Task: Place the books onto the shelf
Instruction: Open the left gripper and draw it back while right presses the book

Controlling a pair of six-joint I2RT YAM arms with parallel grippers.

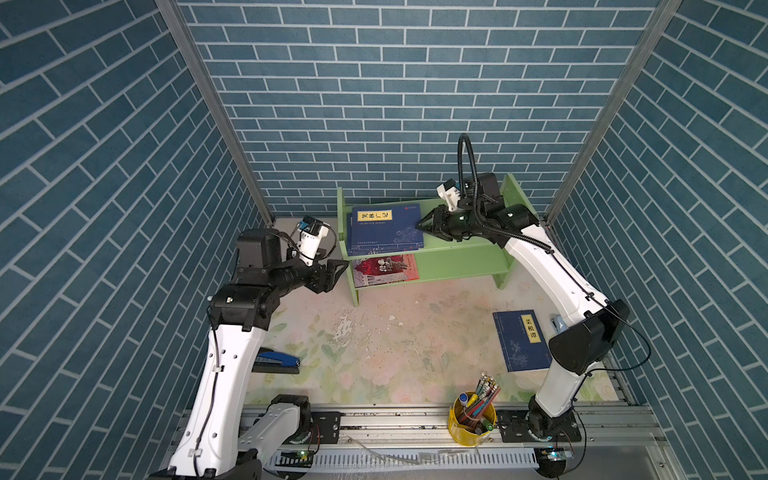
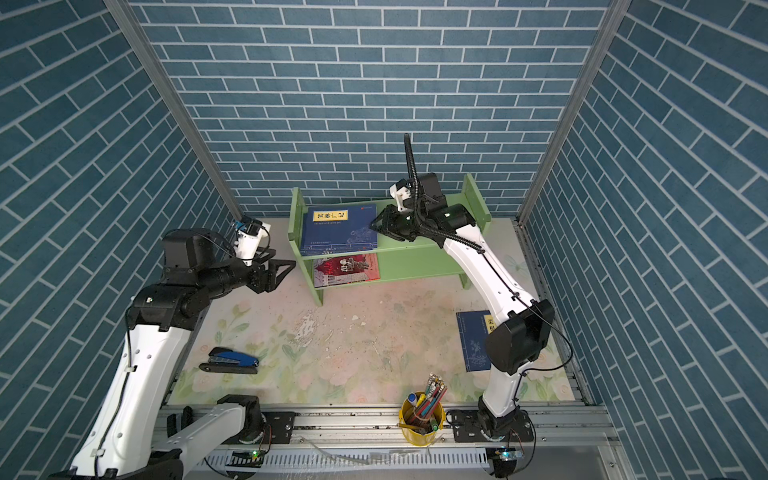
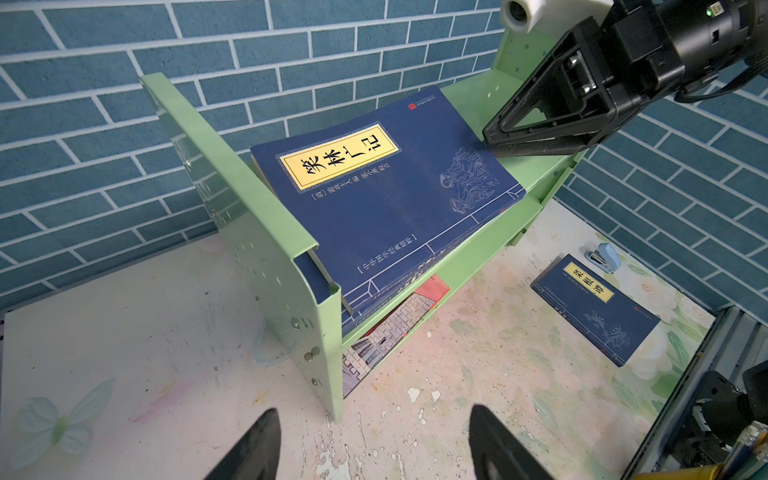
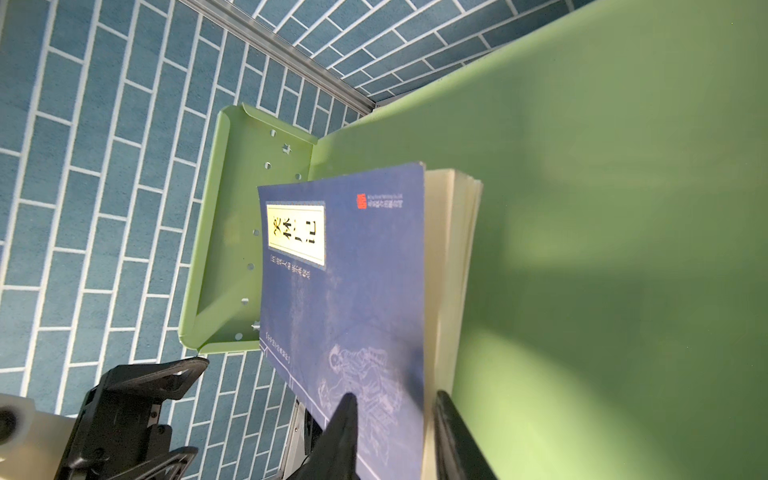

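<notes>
Shelf, upper tier: the green shelf (image 1: pixel 457 259) (image 2: pixel 415 259) stands at the back of the table (image 1: pixel 395 353). A stack of navy books (image 1: pixel 386 228) (image 3: pixel 386 195) lies flat at its left end, just beside the left side panel.
Shelf, lower tier: a red-and-grey book (image 1: pixel 384 270) (image 3: pixel 399 320) lies flat under the stack.
Pen cup: a yellow pen cup (image 1: pixel 471 419) stands at the front rail, full of pens and pencils.
Table: a single navy book (image 1: pixel 521 340) (image 3: pixel 594 307) lies flat on the right, partly hidden by the right arm in both top views. A blue stapler (image 2: pixel 230 359) lies front left, and a small light-blue stapler (image 3: pixel 602 257) lies just beside the single navy book.
Edges: the stack's front edge reaches the upper tier's front lip.
Open room: the right part of both tiers is bare board, and the middle of the table is open.
Left fingers (image 1: pixel 334 270) (image 3: pixel 257 449): wide apart, holding nothing, hovering near the outside of the shelf's left panel.
Right fingers (image 1: pixel 430 222) (image 4: pixel 345 428): a narrow gap at the stack's right edge. One finger is over the top cover, the other at the page edges. Whether they pinch it cannot be told.
</notes>
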